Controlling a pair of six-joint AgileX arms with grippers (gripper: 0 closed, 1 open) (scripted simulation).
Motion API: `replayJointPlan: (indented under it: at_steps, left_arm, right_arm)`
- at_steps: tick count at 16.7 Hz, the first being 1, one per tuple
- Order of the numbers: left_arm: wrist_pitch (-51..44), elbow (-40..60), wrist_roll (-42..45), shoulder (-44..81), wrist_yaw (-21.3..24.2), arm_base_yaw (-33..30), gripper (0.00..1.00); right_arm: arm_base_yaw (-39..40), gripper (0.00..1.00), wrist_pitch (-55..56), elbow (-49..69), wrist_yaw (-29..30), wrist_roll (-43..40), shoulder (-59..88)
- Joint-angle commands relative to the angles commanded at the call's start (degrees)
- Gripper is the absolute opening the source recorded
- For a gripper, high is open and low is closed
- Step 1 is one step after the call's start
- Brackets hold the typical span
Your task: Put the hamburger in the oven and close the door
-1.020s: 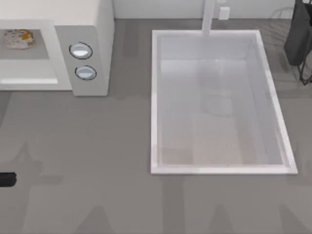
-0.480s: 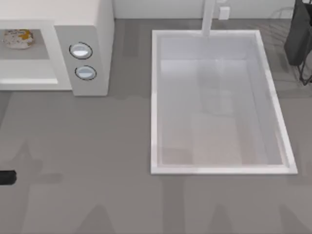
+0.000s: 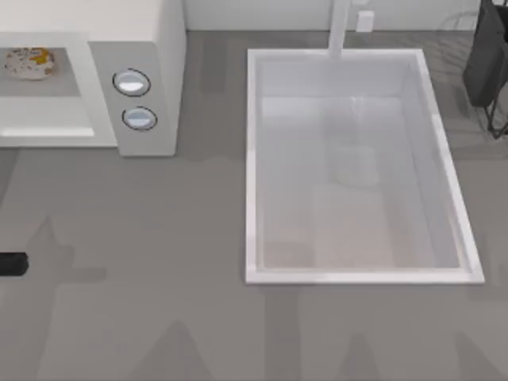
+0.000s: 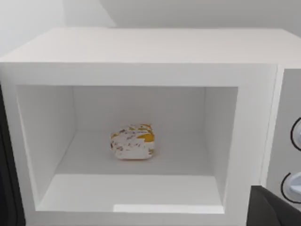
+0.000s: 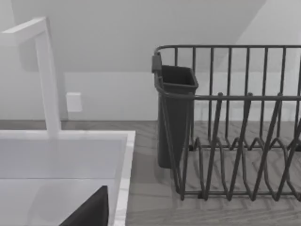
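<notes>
The hamburger (image 4: pixel 133 147) sits on the floor of the oven (image 3: pixel 163 71) cavity, toward the back and roughly centred between the side walls as the left wrist view shows it, upright and apart from every wall. In the top view the hamburger (image 3: pixel 29 63) lies inside the opening at the counter's far left. Placement therefore appears complete; the step in hand is judged to be closing the door. The door itself cannot be made out with certainty: a dark strip at the edge of the left wrist view may belong to it, but this is not confirmed. The left arm's tool (image 3: pixel 12 264) appears as a dark stub at the left edge of the counter (image 3: pixel 159 254), in front of the oven and well apart from it; whether it stands open or closed cannot be told. The next move is judged to call for locating the door's free edge or handle and pushing it round to meet the oven front. Two knobs (image 3: pixel 132 82) on the grey panel are beside the opening. The sink (image 3: pixel 357 55) with its tap (image 5: pixel 44 70) occupies the middle and right of the counter; a dish rack (image 5: pixel 230 122) stands at the far right. Nothing lies between the tool and the oven. The right arm is parked near the rack; its tool's state cannot be told.
</notes>
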Motion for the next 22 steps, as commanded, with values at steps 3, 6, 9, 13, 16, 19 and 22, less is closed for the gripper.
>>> replayJointPlan:
  at_steps: [3, 6, 9, 13, 16, 19, 22]
  left_arm:
    - [0.2, 0.1, 0.0, 0.2, 0.0, 0.0, 0.00]
    - [1.0, -0.3, 0.0, 0.8, -0.4, -0.2, 0.00]
    - [5.9, -0.9, 0.1, 5.1, -2.3, -2.2, 0.00]
    - [15.0, -2.0, 0.2, 13.0, -5.9, -5.8, 0.00]
    - [20.2, -2.7, 0.2, 17.6, -7.9, -7.9, 0.00]
    - [21.4, -2.9, 0.3, 18.7, -8.4, -8.4, 0.00]
    - [21.1, -2.6, 0.2, 18.4, -8.1, -8.0, 0.00]
  right_arm:
    - [0.0, 1.00, 0.0, 0.0, 0.0, 0.0, 0.0]
    - [0.0, 1.00, 0.0, 0.0, 0.0, 0.0, 0.0]
    - [0.0, 1.00, 0.0, 0.0, 0.0, 0.0, 0.0]
    - [0.0, 1.00, 0.0, 0.0, 0.0, 0.0, 0.0]
    - [0.0, 1.00, 0.0, 0.0, 0.0, 0.0, 0.0]
    - [0.0, 1.00, 0.0, 0.0, 0.0, 0.0, 0.0]
    - [0.0, 1.00, 0.0, 0.0, 0.0, 0.0, 0.0]
